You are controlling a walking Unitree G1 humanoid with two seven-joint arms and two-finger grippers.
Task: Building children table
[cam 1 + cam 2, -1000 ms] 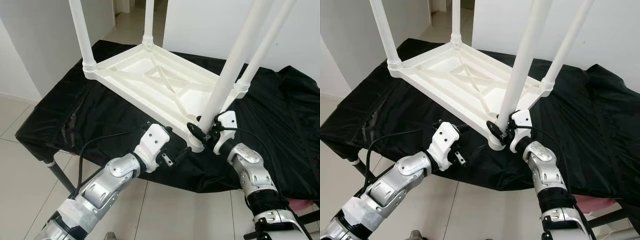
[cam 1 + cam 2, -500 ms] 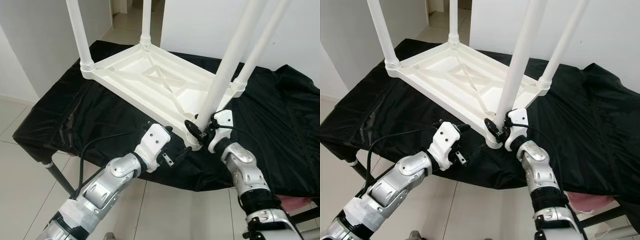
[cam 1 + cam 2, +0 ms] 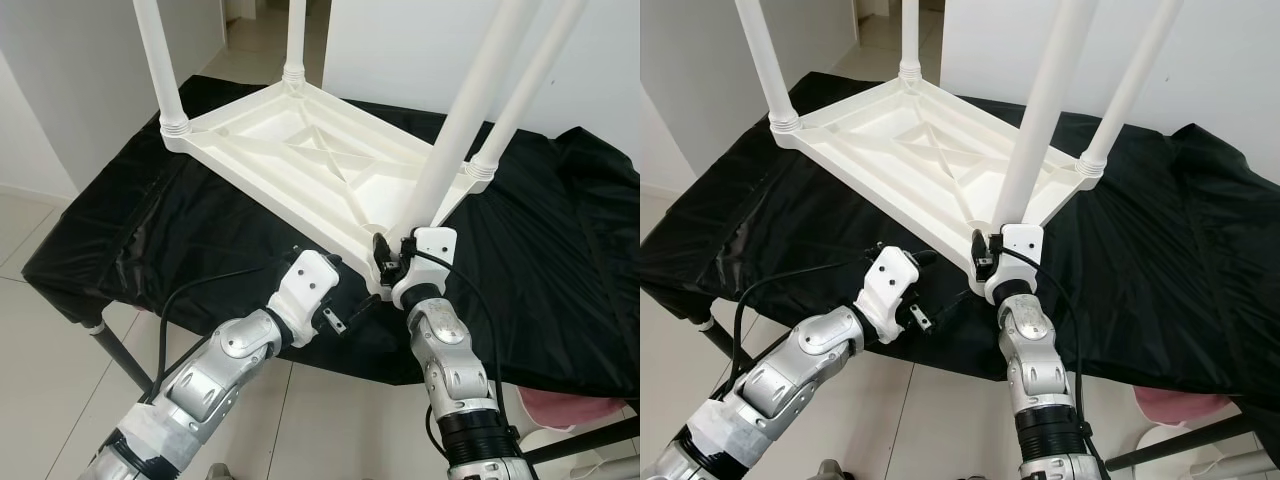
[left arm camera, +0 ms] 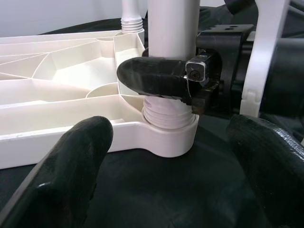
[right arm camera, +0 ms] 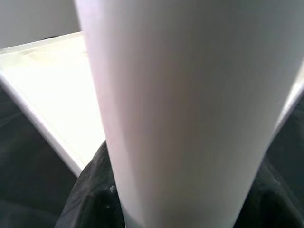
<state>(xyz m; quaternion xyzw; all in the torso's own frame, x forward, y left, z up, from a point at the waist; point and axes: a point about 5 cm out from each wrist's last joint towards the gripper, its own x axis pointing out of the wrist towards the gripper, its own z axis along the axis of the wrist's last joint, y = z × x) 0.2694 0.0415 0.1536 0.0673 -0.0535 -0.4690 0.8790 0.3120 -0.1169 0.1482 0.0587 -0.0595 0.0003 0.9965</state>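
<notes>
- A white plastic tabletop [image 3: 300, 150] lies upside down on a black cloth [image 3: 560, 250] that covers a stand, tilted a little, with four white legs rising from its corners.
- The near leg [image 3: 465, 120] stands in the socket [image 4: 168, 135] at the tabletop's near corner, close to the cloth's front edge.
- The right gripper [image 3: 390, 258] is at the base of that leg, its fingers pinching the leg just above the socket; one black finger [image 4: 156, 78] wraps across the leg's front.
- The left gripper [image 3: 340, 300] hovers just in front of the same corner, near the cloth's front edge, its fingers [image 4: 71, 175] spread wide and touching nothing.
- The far legs [image 3: 160, 60] stand upright at the far corners.
</notes>
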